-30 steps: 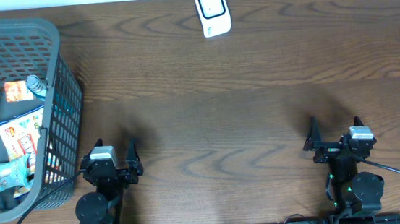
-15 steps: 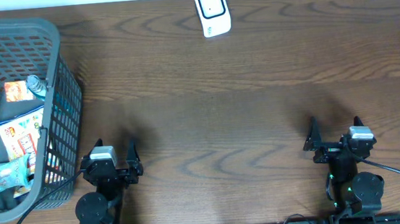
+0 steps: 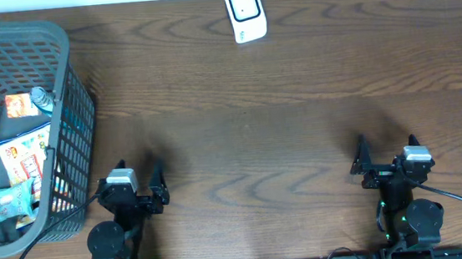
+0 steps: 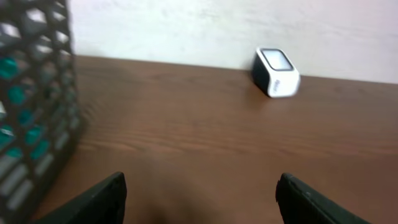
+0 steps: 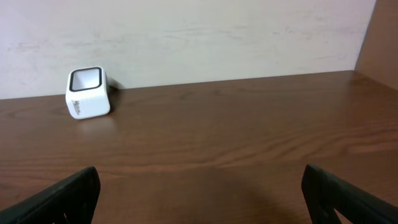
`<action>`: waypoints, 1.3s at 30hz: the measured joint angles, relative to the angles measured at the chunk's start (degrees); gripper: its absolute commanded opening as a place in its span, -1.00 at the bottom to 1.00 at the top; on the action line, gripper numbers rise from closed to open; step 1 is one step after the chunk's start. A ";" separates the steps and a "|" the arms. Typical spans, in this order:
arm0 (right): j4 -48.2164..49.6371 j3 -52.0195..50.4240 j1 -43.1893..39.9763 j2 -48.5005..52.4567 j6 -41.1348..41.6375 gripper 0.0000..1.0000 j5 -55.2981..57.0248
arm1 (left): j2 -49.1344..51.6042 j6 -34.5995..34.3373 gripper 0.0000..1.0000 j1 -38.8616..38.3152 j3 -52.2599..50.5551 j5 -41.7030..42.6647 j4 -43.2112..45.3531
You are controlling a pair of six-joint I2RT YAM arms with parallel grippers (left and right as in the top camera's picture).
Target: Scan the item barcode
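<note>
Swung left gripper (image 3: 138,169) slightly away from grey mesh basket (image 3: 74,86); left colourful packets (image 3: 22,160) heaped inside it; held right gripper (image 3: 386,145) raised, far from basket, both jaws spread, empty.

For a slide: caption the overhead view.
Left gripper and right gripper open, empty; items in basket, scanner at far edge of table.

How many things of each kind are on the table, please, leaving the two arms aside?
Basket: 1
Barcode scanner: 1
Bottle: 1
Packaged goods in view: 3 (orange packet, white carton, teal packet)
Total: 6, though more may lie hidden in the basket.
</note>
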 measured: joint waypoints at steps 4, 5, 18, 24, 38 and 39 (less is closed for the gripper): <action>0.02 -0.02 0.00 0.02 0.00 0.98 0.02 | 4.92 -0.37 0.55 0.00 4.46 2.36 -2.03; -0.04 0.00 0.02 0.02 0.00 0.98 0.02 | 6.84 -0.37 0.55 0.00 6.84 2.69 -2.86; 0.00 0.00 0.00 0.02 0.00 0.98 0.02 | 27.17 -0.39 0.54 0.02 32.83 11.30 -15.69; -0.02 -0.02 0.00 0.02 0.00 0.99 0.00 | 28.02 -0.42 0.54 0.02 35.26 16.06 -19.91; -0.02 0.00 0.00 0.02 0.00 0.98 0.00 | 50.29 -0.42 0.54 0.02 77.40 -5.62 -41.83; -0.02 0.00 0.00 0.02 0.00 0.99 0.00 | 50.80 -0.11 0.54 0.02 77.46 -6.78 -41.31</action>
